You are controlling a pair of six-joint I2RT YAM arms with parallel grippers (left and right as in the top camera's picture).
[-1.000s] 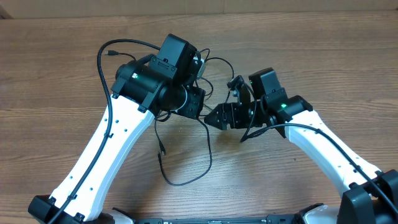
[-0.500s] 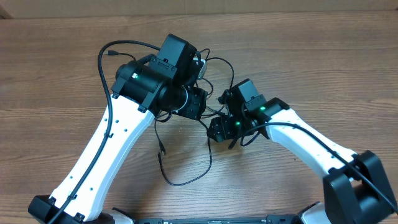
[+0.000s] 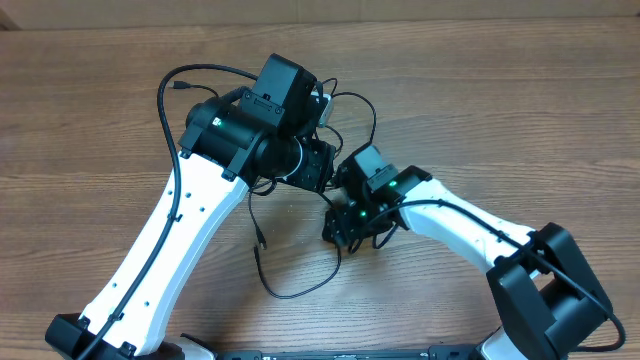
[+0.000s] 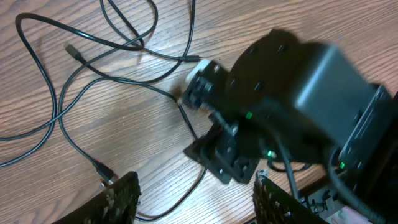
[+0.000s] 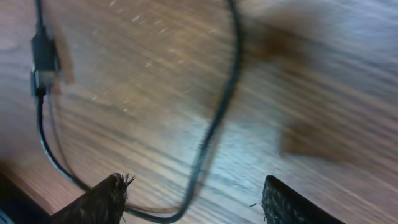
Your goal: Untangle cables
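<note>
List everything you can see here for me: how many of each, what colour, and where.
cables: several, exact count unclear, thin black, looped and crossing mid-table, partly hidden under the arms
plugs: at least three, dark, at cable ends
table: one, brown wood, under everything
left arm: one, white and black, reaching in from lower left
right arm: one, white and black, reaching in from lower right
left gripper: one, black, open, above the cables
right gripper: one, black, open, over one cable
</note>
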